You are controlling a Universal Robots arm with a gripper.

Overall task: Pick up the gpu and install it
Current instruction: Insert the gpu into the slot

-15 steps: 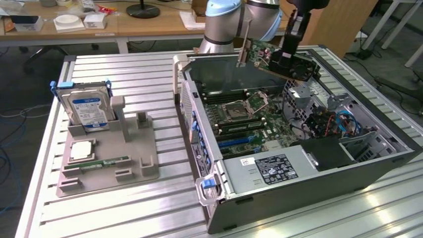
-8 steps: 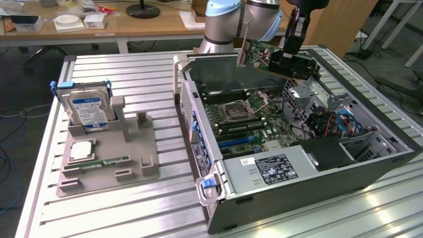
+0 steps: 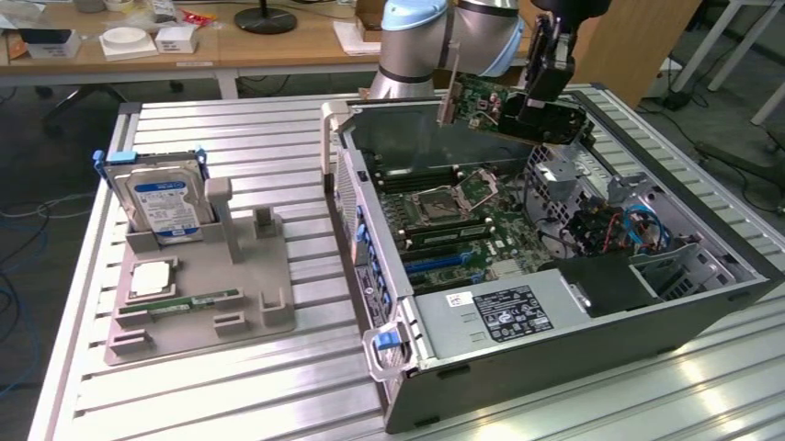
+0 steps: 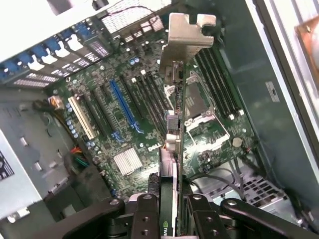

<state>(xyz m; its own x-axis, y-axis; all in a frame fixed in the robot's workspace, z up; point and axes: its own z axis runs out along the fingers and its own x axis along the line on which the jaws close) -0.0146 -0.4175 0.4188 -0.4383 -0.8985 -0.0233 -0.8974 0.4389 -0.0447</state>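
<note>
- Gripper (image 3: 536,103) (image 4: 171,219) clamped on the gpu (image 3: 481,99) (image 4: 175,124), fingers on both faces of the card.
- Gpu held in the air, on edge, above the open case (image 3: 613,322), touching no slot.
- Wrist view: its silver bracket (image 4: 187,37) is at the top of the picture, near the black memory slots.
- Hard drive (image 3: 165,202) stands in a grey holder (image 3: 264,294) beside the case, on the exterior view's left.
</note>
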